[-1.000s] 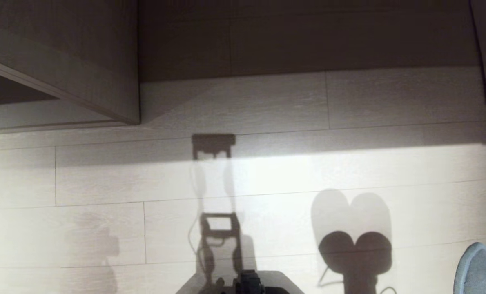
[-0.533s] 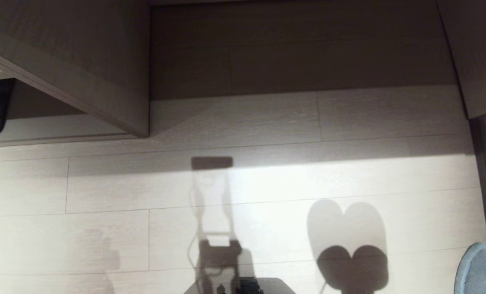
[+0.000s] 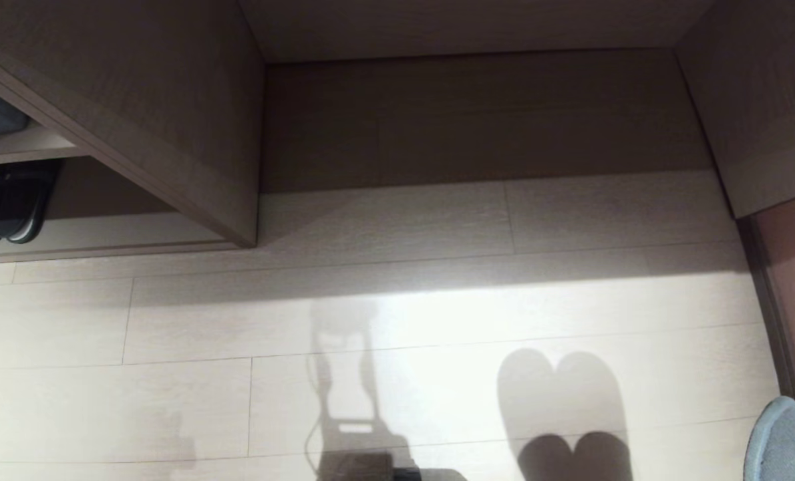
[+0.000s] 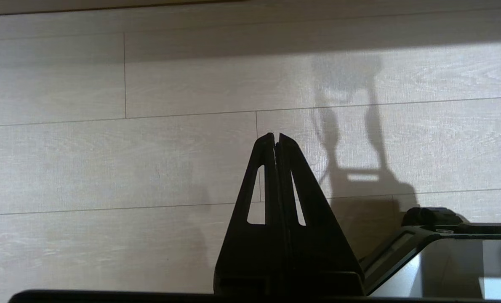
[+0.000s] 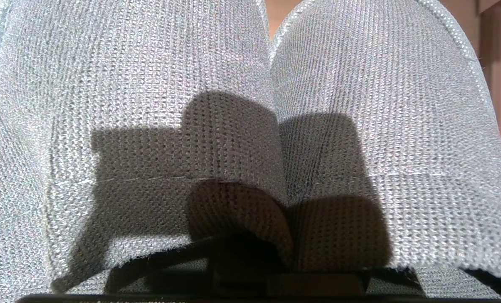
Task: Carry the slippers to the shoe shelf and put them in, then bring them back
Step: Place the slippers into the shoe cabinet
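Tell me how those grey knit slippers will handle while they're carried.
The slippers look soft: the knit upper folds where the right tool pinches them, so they may flop. Thin fabric suggests they're light. The coarse weave probably resists slipping.

Knit cloth, matt wood grain, black plastic.
Coarse woven grey cloth on slippers (image 5: pixel 360 105) pinched in right gripper (image 5: pixel 250 252); pale, faintly glossy wood-look floor (image 4: pixel 107 168) beyond left gripper (image 4: pixel 275 136), matt black plastic; shoe shelf (image 3: pixel 170 133) matt grey-brown grain.
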Robot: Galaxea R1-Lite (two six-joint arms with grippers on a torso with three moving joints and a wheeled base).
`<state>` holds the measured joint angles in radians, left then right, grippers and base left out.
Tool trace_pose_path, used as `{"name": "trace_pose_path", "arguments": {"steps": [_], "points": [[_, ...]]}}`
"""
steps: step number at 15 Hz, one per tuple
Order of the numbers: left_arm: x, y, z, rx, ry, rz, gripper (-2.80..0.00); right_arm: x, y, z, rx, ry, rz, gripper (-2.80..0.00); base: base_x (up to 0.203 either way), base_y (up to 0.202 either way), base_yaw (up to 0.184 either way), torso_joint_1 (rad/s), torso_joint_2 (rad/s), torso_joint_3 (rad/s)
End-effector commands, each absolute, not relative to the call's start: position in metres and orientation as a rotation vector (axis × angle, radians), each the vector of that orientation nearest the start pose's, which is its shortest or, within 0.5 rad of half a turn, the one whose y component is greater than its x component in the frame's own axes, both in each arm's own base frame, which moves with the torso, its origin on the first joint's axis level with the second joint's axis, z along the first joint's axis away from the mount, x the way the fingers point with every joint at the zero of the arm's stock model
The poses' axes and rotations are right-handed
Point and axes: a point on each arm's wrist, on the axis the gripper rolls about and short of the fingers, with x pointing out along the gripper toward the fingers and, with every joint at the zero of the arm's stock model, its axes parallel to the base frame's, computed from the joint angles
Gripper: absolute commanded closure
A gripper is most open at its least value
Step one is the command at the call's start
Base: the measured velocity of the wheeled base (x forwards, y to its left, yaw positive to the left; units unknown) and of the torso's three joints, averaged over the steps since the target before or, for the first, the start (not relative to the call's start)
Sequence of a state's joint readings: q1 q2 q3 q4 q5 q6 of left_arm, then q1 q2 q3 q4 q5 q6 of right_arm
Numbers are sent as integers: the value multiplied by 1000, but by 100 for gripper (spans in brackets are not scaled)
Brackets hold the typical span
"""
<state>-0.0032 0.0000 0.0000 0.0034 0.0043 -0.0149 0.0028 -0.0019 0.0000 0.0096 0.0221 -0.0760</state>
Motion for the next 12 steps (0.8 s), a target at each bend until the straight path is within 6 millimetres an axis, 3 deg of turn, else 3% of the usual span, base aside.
{"name": "trace_pose_path", "arguments": {"steps": [1,12], "points": [[-23,0,75,-15,5,2,0,-23,0,75,-77,10,26,0,0,0,0,0,2,208],[-23,0,75,-15,5,2,0,-23,0,75,-69,7,22,0,0,0,0,4,0,202]]}}
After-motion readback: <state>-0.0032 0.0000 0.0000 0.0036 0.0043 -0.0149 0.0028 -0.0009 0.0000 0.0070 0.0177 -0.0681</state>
